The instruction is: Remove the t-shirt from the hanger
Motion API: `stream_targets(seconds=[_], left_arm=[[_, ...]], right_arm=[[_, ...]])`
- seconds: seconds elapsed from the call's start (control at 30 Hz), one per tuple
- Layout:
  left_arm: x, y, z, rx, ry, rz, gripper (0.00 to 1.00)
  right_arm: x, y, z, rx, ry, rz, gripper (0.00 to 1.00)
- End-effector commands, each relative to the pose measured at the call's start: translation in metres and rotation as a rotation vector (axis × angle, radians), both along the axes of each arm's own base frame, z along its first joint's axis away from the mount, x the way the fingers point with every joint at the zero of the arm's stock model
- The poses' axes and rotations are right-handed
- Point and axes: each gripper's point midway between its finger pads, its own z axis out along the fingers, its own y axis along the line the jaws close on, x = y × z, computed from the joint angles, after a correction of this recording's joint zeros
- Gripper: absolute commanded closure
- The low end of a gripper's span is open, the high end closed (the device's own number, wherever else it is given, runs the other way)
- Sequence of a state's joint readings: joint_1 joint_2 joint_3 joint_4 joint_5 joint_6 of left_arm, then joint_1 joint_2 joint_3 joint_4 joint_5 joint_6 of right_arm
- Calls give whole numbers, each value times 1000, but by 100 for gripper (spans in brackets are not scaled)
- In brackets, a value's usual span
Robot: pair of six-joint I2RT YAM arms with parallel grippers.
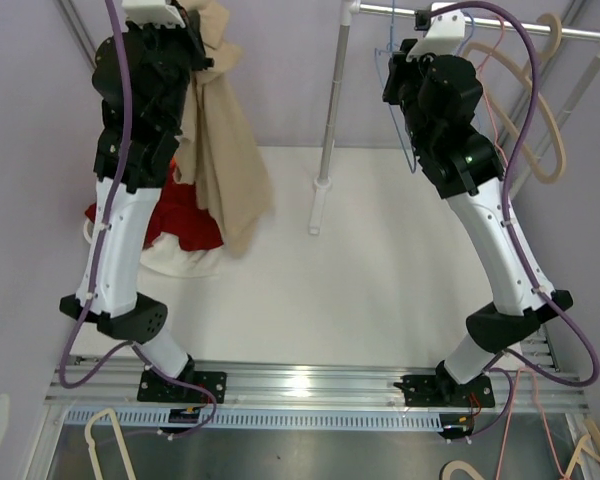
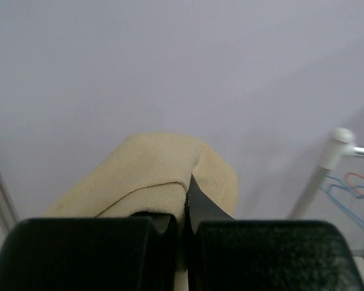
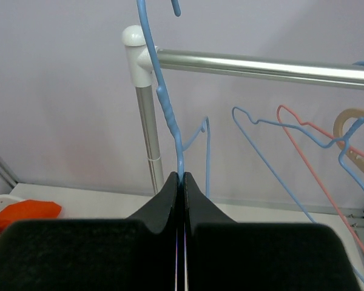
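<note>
The left pincer (image 2: 187,209) is raised high at the far left and clamped on a fold of the beige t-shirt (image 1: 225,150), its fingers pressed together with cloth between them. The shirt hangs down from it in a long drape beside the left arm, its lower end above a red cloth (image 1: 185,218) heaped at the left edge of the white surface (image 1: 380,260). The right pincer (image 3: 182,182) is shut tight on the wire of a blue hanger (image 3: 167,103), gripping it just below the wavy part of the neck. The hanger is bare and well apart from the shirt, close to the rail (image 3: 261,65) and the white-capped post (image 3: 147,121). Further along the rail hang other hangers - one blue (image 3: 261,148), one pink (image 3: 309,154), and one wooden (image 1: 552,100).
</note>
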State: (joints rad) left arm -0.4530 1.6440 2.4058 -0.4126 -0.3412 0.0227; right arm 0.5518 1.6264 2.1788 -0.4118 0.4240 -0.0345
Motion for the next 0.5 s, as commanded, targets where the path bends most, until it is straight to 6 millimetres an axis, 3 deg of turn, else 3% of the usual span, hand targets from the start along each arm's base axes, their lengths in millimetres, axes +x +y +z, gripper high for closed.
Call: stream_targets(seconds=[0.0,0.03,0.07,0.1,0.13,0.23,0.27,0.33,0.47], left_arm=[[32,44,15,-57,-82,42,99],[38,55,13,-70,-78,46,99],[48,80,8,-74,-68,86,99],[60,89,-1,-87,-51,100,99],[66,112,-6,-91,-40,146,99],[80,136,-26,-133,20,167,99],[81,157,-30,-137,27,211,99],[79,178,-38,-133,39,282,99],[61,214,-25,-140,1,357,99]], right_arm=[[12,-9,35,46,-112,-4,100],[17,-10,33,48,-112,-5,100],[21,-11,34,56,-121,-6,100],[26,-10,31,62,-118,-1,100],[36,-14,27,59,-114,-16,100],[56,-20,18,67,-107,-41,100],[61,-22,17,72,-112,-48,100],[70,-26,14,93,-113,-55,100],[99,-42,-3,98,-84,-90,100]])
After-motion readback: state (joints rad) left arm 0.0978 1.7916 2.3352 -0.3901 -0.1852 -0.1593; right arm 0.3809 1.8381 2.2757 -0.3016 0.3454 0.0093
